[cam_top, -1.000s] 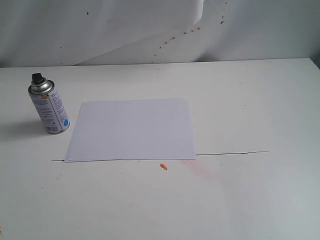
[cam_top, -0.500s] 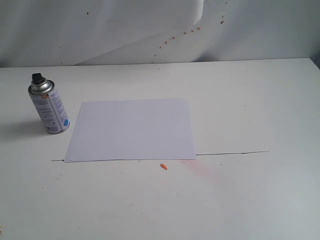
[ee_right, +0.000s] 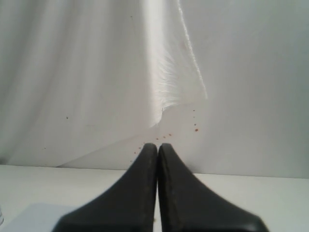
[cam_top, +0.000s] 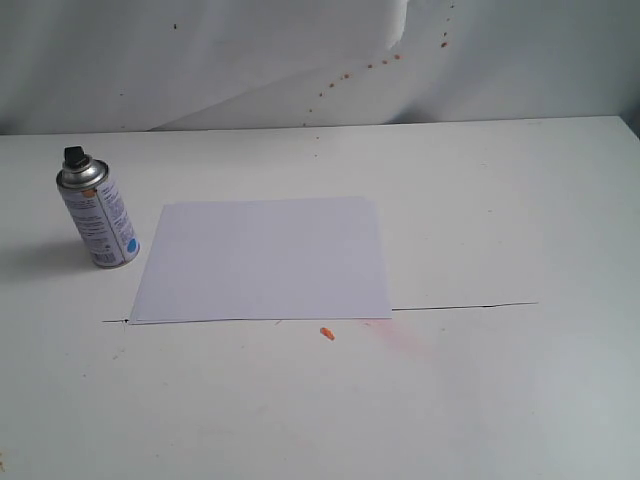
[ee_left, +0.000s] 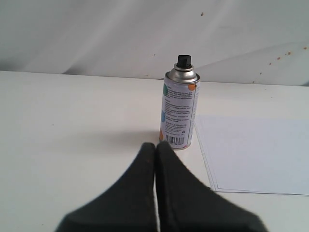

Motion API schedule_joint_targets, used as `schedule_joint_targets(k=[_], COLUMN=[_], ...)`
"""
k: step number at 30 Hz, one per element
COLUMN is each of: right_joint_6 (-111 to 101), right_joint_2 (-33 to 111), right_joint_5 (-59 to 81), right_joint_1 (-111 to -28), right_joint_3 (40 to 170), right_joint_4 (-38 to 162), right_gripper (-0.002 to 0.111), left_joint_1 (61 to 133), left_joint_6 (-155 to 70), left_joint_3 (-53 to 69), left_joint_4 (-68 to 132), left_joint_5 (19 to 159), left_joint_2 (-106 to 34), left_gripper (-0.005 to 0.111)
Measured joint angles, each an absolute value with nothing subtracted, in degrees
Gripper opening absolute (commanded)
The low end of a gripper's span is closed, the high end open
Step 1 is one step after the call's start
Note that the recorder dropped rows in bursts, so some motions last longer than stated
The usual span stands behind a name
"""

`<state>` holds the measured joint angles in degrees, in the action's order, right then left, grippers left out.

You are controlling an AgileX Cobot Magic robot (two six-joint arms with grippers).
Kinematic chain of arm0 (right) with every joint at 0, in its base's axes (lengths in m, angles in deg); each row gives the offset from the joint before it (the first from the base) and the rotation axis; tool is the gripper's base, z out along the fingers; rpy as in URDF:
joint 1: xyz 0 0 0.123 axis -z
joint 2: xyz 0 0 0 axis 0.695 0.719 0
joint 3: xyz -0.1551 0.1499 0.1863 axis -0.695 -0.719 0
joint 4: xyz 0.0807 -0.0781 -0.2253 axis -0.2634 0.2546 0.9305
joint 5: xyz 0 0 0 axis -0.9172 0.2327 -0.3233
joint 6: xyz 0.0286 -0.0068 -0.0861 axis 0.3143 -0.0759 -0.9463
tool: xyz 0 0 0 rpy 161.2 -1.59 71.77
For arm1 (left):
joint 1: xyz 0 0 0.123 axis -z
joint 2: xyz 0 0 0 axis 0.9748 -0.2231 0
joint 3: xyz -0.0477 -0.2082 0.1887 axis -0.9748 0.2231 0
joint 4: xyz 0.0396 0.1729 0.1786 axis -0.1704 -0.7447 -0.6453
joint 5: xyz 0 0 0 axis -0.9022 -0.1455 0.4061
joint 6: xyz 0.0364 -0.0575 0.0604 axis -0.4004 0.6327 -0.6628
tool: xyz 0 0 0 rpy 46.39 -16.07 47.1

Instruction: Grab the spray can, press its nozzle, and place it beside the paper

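My left claw (ee_left: 155, 144) is black. Silver spray can (cam_top: 97, 212), white printed label (ee_left: 178, 113), blue dot (cam_top: 129, 245), black nozzle (cam_top: 74, 155). Lavender-white paper (cam_top: 262, 258), white bench (cam_top: 500, 200).

White table (cam_top: 520, 200); speckled white backdrop (cam_top: 200, 60)

no change visible over the last second, spray can (cam_top: 97, 215) and paper (cam_top: 262, 258) unmoved in the exterior view

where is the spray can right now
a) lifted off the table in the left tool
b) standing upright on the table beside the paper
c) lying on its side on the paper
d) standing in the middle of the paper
b: the spray can stands upright on the table next to the paper, not on it, and the left tool is shut and empty, short of the can.
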<state>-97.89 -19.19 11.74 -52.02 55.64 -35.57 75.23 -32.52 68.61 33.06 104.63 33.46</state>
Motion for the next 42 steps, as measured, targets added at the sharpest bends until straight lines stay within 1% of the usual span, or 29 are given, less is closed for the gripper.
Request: schedule_joint_targets(k=[2, 4, 9, 11, 14, 18, 25, 32, 35, 42], right_joint_6=[-91.9, -80.7, -40.3, -26.8, -16.8, -12.9, -12.6, -12.5, -12.6, -12.6], right_joint_2=[-19.2, -19.2, -19.2, -19.5, -20.9, -23.0, -24.8, -25.7, -27.6, -32.5], right_joint_5=[10.4, 9.5, 9.5, 9.0, 7.2, 5.9, 5.5, 3.7, 1.2, -1.8], right_joint_1=[-52.0, -52.0, -52.0, -52.0, -52.0, -52.0, -52.0, -51.3, -49.7, -49.6], right_joint_3=[55.6, 55.6, 53.8, 52.8, 51.2, 47.4, 40.9, 40.7, 40.7, 40.7], right_joint_4=[-27.7, -15.3, 27.1, 39.5, 50.4, 54.8, 55.0, 55.0, 55.2, 55.8], right_gripper=[0.000, 0.000, 0.000, 0.000, 0.000, 0.000, 0.000, 0.000, 0.000, 0.000], left_joint_1=[75.2, 75.2, 75.2, 75.2, 75.2, 75.2, 75.2, 75.2, 75.2, 75.2], left_joint_6=[-32.5, -32.5, -32.5, -32.5, -32.5, -32.5, -32.5, -32.5, -32.5, -32.5], left_joint_3=[68.6, 68.6, 68.6, 68.6, 68.6, 68.6, 68.6, 68.6, 68.6, 68.6], left_joint_4=[33.1, 33.1, 33.1, 33.1, 33.1, 33.1, 33.1, 33.1, 33.1, 33.1], left_joint_5=[104.6, 104.6, 104.6, 104.6, 104.6, 104.6, 104.6, 104.5, 104.5, 104.4], left_joint_2=[33.5, 33.5, 33.5, 33.5, 33.5, 33.5, 33.5, 33.5, 33.5, 33.5], left_gripper=[0.000, 0.000, 0.000, 0.000, 0.000, 0.000, 0.000, 0.000, 0.000, 0.000])
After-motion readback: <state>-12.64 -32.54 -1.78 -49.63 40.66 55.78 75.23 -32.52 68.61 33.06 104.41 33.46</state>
